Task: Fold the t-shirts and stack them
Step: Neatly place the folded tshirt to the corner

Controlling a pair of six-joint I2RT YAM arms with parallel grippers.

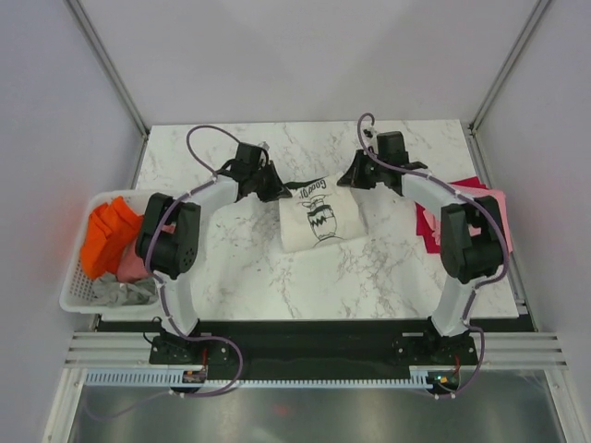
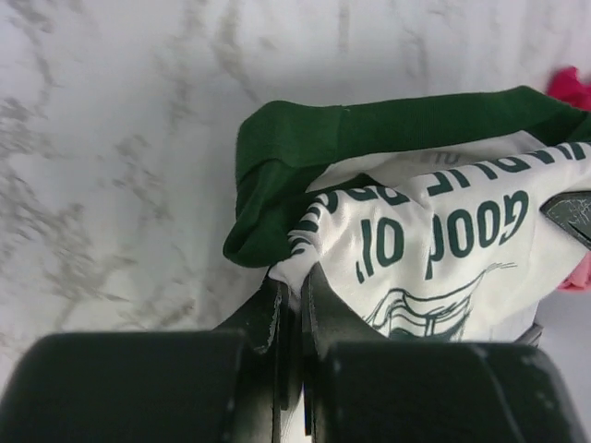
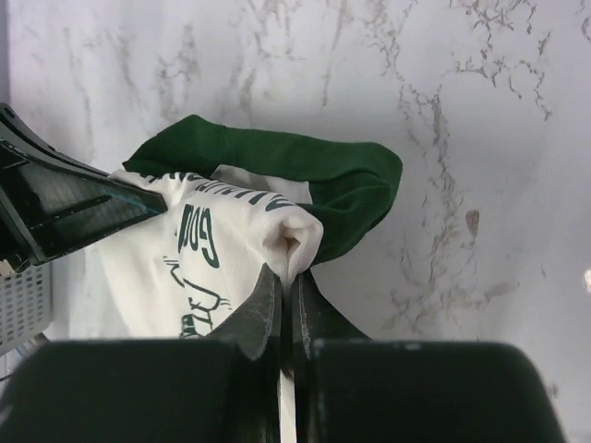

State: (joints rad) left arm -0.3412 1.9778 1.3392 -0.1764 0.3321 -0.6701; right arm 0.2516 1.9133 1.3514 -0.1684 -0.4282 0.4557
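Where the cream t-shirt point(image 1: 319, 217) is held stretched out over the middle of the marble table point(image 1: 231, 268), both arms reach in at its far edge. The left gripper point(image 1: 274, 189) is clenched on a fold at the far-left corner, just beside the dark green sleeve point(image 2: 305, 148). The right gripper point(image 1: 351, 178) pinches the far-right corner the same way. An orange shirt point(image 1: 106, 235) and a grey shirt point(image 1: 125, 293) sit in the white basket point(image 1: 76, 293) at the left. A crimson shirt point(image 1: 429, 226) and a pink shirt point(image 1: 499, 208) lie at the right edge.

Cream t-shirt point(image 1: 319, 220) on marble table point(image 1: 231, 263)
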